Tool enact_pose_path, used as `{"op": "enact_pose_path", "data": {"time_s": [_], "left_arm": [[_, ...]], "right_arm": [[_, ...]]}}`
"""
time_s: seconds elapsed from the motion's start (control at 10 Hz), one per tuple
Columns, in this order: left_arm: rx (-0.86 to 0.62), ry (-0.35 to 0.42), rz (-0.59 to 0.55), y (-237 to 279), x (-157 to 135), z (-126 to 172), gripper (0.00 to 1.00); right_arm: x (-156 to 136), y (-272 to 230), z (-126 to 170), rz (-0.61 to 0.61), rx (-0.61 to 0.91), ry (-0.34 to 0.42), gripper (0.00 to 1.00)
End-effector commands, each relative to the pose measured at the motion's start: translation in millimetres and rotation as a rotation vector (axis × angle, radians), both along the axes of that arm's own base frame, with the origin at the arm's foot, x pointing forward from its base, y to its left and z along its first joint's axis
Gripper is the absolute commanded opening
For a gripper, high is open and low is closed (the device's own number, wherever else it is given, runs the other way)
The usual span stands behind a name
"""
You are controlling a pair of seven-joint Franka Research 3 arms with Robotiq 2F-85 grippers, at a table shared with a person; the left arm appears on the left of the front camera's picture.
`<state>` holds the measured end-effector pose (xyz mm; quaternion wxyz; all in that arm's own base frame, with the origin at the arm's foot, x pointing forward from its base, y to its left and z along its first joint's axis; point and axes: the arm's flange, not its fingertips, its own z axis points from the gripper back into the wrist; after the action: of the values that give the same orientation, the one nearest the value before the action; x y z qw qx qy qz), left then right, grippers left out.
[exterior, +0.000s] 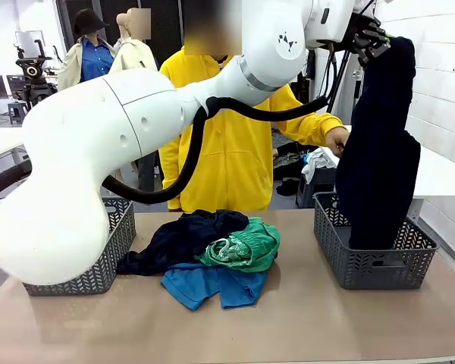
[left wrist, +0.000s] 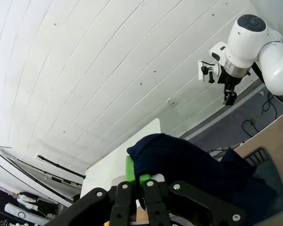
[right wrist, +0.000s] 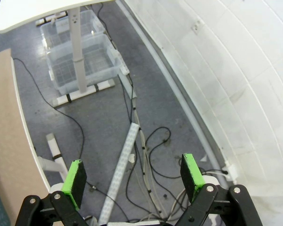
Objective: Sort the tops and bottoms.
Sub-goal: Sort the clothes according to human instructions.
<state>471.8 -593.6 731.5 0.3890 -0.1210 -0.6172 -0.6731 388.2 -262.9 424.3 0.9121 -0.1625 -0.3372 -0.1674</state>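
My left arm reaches across to the right, and its gripper (exterior: 373,42) is shut on the top of a dark navy garment (exterior: 379,159). The cloth hangs straight down, its lower end inside the right grey basket (exterior: 375,262). In the left wrist view the green pads (left wrist: 131,169) pinch the navy cloth (left wrist: 188,165). On the table's middle lie bright green shorts (exterior: 246,246), another dark navy garment (exterior: 182,239) and a bright blue shirt (exterior: 208,284), heaped together. My right gripper (right wrist: 132,174) stands open over the floor beside the table, nothing between its fingers; it also hangs far off (left wrist: 230,98) in the left wrist view.
A second grey basket (exterior: 98,265) stands at the table's left, partly behind my left arm. A person in a yellow hoodie (exterior: 235,152) stands at the far side, one hand (exterior: 337,140) near the hanging garment. Bare table lies in front of the pile.
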Motion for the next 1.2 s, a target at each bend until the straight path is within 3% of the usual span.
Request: {"op": "enact_pose_path", "data": {"time_s": [0.0,0.1,0.2,0.3,0.6,0.8,1.1], "left_arm": [[0.003,-0.011,-0.006,3,0,5,0.00],[0.000,0.000,0.000,0,0,0,0.00],[-0.008,-0.047,-0.076,-16,7,-20,0.00],[0.004,-0.029,-0.124,-37,16,-41,0.00],[0.079,0.090,-0.170,-78,44,-117,0.00],[0.161,0.166,-0.187,-86,44,-172,0.00],[0.315,0.195,-0.173,-83,31,-227,0.00]], "right_arm": [[-1,-1,0,0.006,-0.004,0.010,1.00],[-1,-1,0,0.006,-0.004,0.010,1.00],[-1,-1,0,0.006,-0.004,0.010,1.00],[-1,-1,0,0.006,-0.004,0.010,1.00],[-1,-1,0,0.006,-0.004,0.010,1.00],[-1,-1,0,0.006,-0.004,0.010,1.00],[-1,-1,0,0.006,-0.004,0.010,1.00]]}}
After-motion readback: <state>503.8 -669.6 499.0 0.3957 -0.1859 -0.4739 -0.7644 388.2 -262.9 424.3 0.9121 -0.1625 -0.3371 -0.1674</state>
